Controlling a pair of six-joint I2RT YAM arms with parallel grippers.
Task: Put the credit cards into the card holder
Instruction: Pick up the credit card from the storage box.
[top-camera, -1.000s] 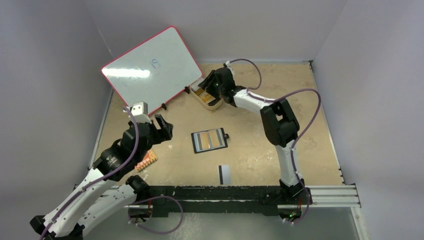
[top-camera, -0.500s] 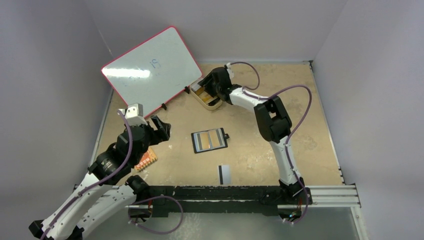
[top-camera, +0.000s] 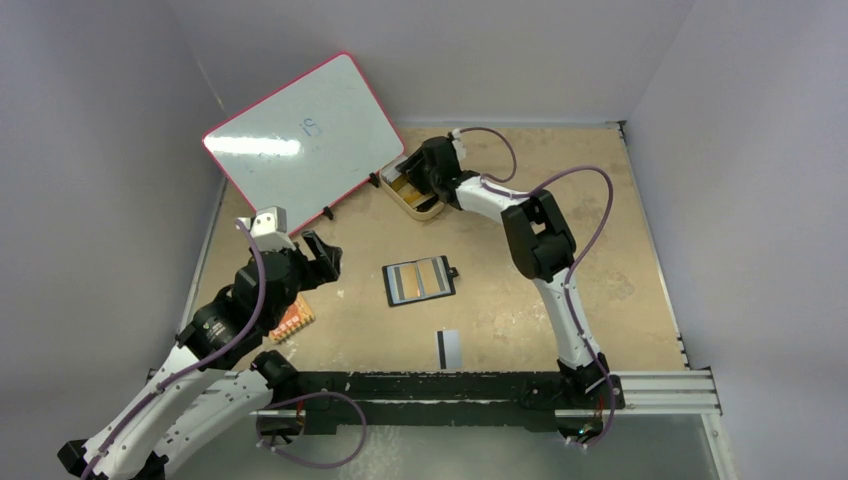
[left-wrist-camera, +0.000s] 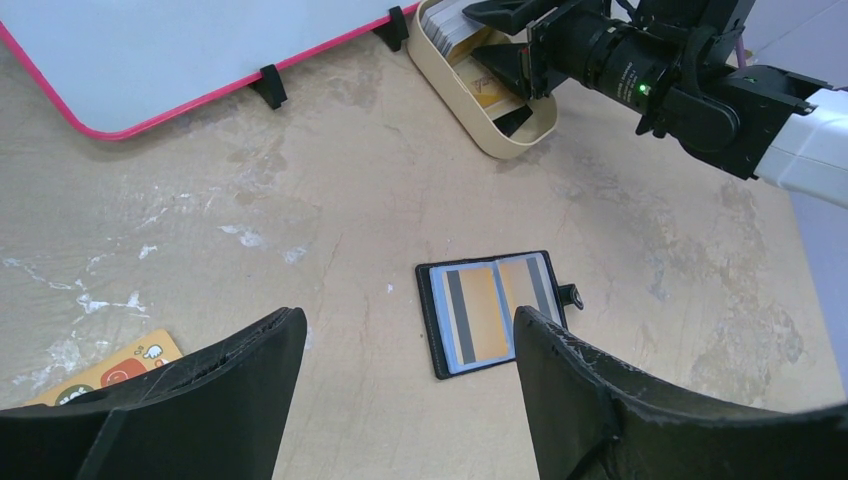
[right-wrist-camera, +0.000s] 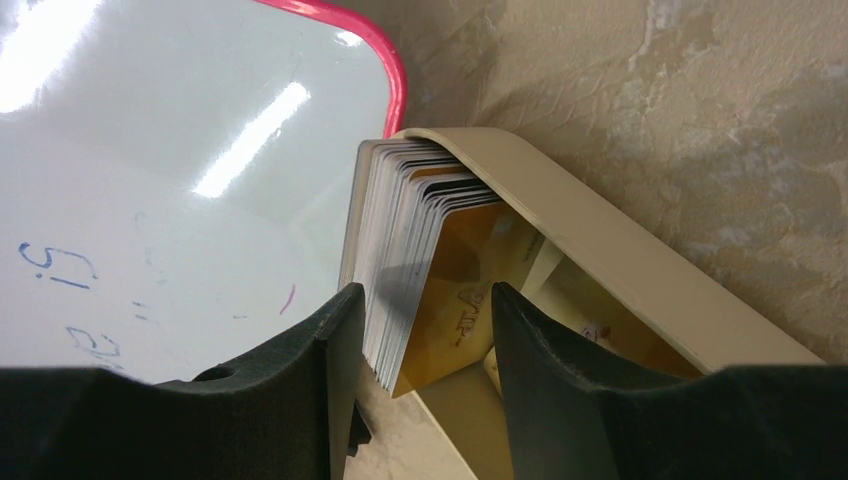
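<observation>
The right hand (right-wrist-camera: 422, 300) has edged deeper into the tan tray (right-wrist-camera: 600, 260), open fingers (right-wrist-camera: 300, 400) now straddling the stacked cards (right-wrist-camera: 400, 230), so a grab looks near; the left hand (left-wrist-camera: 407, 325) hovers open near the card holder (top-camera: 420, 281) on the table (top-camera: 600, 250).

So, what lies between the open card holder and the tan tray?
Nothing: only bare table between card holder and tray, as the left wrist view shows.

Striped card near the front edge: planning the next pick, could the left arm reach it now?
Probably yes: the left tool hangs open and empty, and nothing upright stands between it and the striped card.
</observation>
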